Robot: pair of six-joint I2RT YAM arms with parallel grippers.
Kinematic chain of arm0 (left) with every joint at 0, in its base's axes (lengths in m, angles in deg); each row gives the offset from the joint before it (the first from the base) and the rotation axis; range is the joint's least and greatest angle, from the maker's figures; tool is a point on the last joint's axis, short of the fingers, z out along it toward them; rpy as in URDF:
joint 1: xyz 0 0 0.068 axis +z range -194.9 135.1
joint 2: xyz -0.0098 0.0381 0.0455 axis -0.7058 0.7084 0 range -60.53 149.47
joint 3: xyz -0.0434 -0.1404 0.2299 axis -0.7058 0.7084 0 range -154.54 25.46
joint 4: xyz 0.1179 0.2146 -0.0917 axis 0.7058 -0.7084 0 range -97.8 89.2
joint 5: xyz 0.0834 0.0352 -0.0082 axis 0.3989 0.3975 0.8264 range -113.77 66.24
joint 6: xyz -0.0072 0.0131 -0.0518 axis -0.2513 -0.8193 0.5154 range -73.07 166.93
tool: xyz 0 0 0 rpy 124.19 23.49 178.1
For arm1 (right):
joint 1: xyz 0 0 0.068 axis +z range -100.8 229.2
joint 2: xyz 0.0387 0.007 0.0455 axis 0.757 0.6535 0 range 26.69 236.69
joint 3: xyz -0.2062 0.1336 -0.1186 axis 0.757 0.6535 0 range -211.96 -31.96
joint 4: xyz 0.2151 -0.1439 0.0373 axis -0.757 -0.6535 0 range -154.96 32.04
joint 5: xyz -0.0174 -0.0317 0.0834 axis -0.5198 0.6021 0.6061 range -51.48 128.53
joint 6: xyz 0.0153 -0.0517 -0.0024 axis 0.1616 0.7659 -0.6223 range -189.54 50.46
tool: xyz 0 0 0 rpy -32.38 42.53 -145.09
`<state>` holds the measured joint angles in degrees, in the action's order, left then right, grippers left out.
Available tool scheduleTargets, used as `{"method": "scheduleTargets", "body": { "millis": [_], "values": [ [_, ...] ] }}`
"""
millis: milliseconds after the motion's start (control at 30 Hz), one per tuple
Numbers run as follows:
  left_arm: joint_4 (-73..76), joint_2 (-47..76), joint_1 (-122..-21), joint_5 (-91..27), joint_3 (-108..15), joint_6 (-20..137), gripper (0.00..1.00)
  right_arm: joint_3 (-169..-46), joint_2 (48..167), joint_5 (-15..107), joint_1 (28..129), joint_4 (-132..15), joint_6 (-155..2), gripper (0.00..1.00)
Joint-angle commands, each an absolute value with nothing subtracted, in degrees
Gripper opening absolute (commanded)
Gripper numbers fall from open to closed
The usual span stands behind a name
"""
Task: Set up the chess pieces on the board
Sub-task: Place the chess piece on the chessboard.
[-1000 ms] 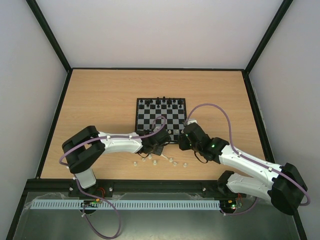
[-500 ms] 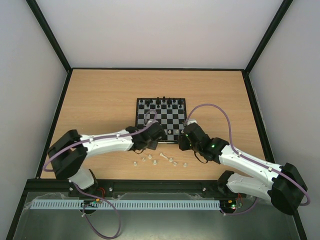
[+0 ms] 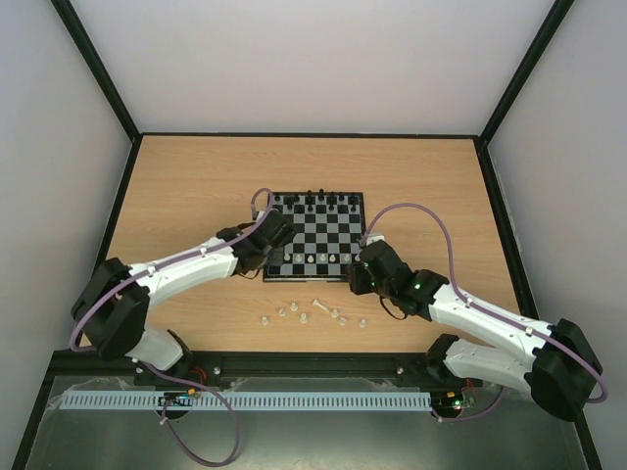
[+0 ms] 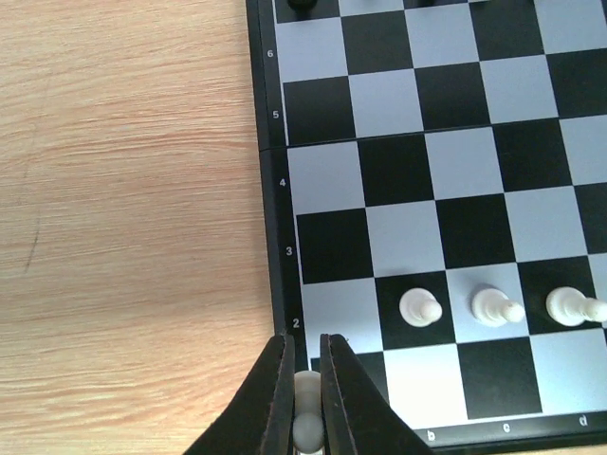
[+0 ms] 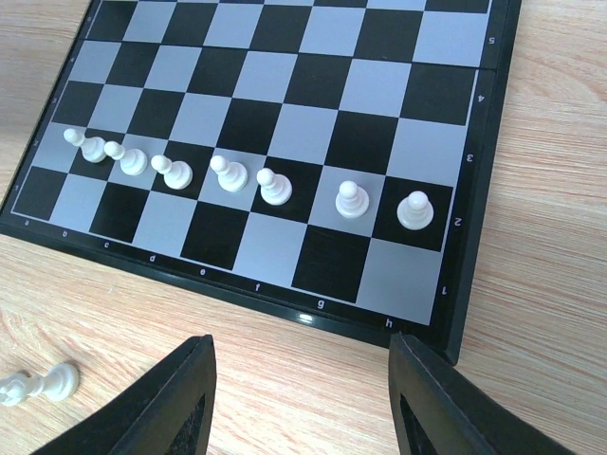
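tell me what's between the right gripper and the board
Only bare wooden table lies between the right gripper and the board, seen in the right wrist view. A fallen white piece lies off to the side.

Both arms wore white shells over their long links, the left arm (image 3: 186, 275) and the right arm (image 3: 490, 321) alike, with bulky black housings at the joints. A lilac cable (image 3: 431, 213) looped along each. A small green light (image 3: 418, 287) glowed near the right wrist. The left jaws were black, slim and tapered; the right jaws were black and broad.
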<state>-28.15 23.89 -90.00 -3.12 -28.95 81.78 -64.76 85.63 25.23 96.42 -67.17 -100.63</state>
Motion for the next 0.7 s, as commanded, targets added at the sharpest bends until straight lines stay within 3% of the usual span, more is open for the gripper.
{"method": "scheduleTargets", "body": {
  "millis": [0,667],
  "values": [
    [-26.2,26.9,-89.0,-3.2,-29.5,80.2,0.07,-63.8,85.5,25.3,96.2,-67.0,-101.0,0.51],
    [-19.8,35.3,-87.9,-6.0,-29.7,79.2,0.10,-64.0,86.7,25.9,96.2,-66.6,-100.7,0.51]
  ]
}}
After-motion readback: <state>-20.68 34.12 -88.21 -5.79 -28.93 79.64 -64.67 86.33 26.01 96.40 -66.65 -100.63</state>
